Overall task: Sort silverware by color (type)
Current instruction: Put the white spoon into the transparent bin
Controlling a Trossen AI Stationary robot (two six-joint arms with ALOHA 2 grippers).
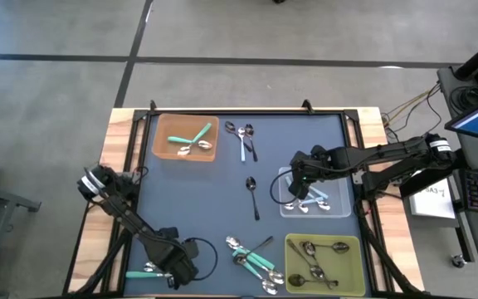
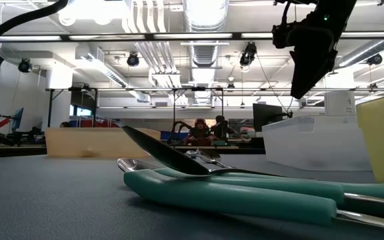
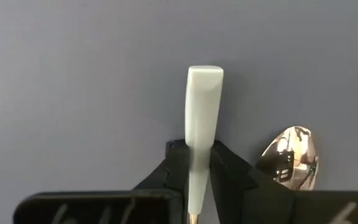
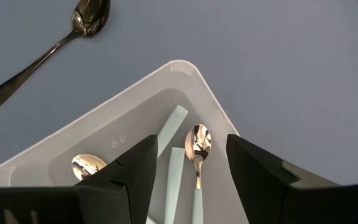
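Observation:
My left gripper (image 1: pixel 166 264) is low over the near-left part of the table, shut on a spoon with a pale green-blue handle (image 3: pixel 202 118). A second spoon's shiny bowl (image 3: pixel 291 157) lies right beside it. My right gripper (image 4: pixel 188 171) hangs open over the clear tray (image 1: pixel 332 208), touching nothing; several light-blue-handled spoons (image 4: pixel 196 149) lie in that tray. Loose spoons lie on the dark mat: a small group (image 1: pixel 243 137) at the far side, one dark spoon (image 1: pixel 253 196) in the middle, and a pile with teal handles (image 1: pixel 251 253) at the near side. My left gripper pinches the spoon's pale handle (image 3: pixel 195 163) between its two fingers, partway along its length. The handle's free end (image 3: pixel 204 76) sticks out ahead of the fingertips. The spoon's bowl end is hidden behind the gripper. Whether the spoon is lifted off the mat, I cannot tell.
A brown tray (image 1: pixel 163 148) at the far left holds teal-handled spoons. A yellow-green tray (image 1: pixel 353 249) at the near right holds dark metal spoons. In the low view the teal pile (image 2: pixel 245 193) fills the foreground. A raised rail frames the table.

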